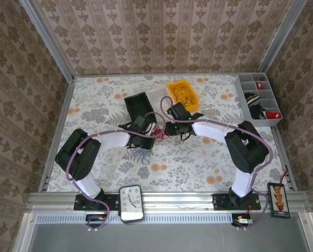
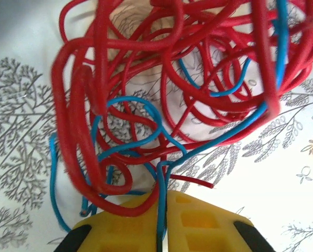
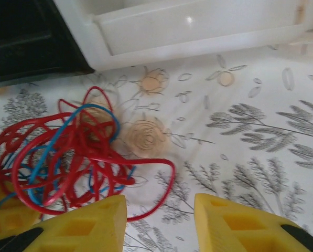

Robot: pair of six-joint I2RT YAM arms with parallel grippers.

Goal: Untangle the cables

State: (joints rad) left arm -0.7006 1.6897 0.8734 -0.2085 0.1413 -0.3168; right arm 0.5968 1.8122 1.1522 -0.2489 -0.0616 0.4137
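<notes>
"Red and blue thin wires make one loose tangle [image 2: 166, 100] on the flower-printed desk [image 1: 198, 163], between the two arms," the first observer says. "Why is the left arm so close on it?"

"The left end effector [image 2: 164, 226] has its yellow fingers pressed together," the second answers, "and a blue strand [image 2: 159, 199] runs straight into the seam between them, so it looks pinched there. Anchoring one strand probably lets the rest be drawn away from it."

"And the other arm?"

"The right end effector [image 3: 160, 210] stands partly open just beside the tangle, with nothing between its fingers. A red loop [image 3: 173, 178] lies close in front of the gap. It looks placed to take that loop and pull against the left grip."

"What is hard to make out?"

"Where any wire ends: the crossings bury one another, and the nearest red coils in the left wrist view are blurred. How much of the blue strand sits inside the seam is hidden. From above, the arms cover most of the tangle, though a few blue loops [image 1: 141, 155] show beside the left wrist. The white plastic tray [image 3: 198, 26] and the black bin [image 3: 25, 42] beyond the wires are cut off by the frame, so their contents cannot be told."
</notes>
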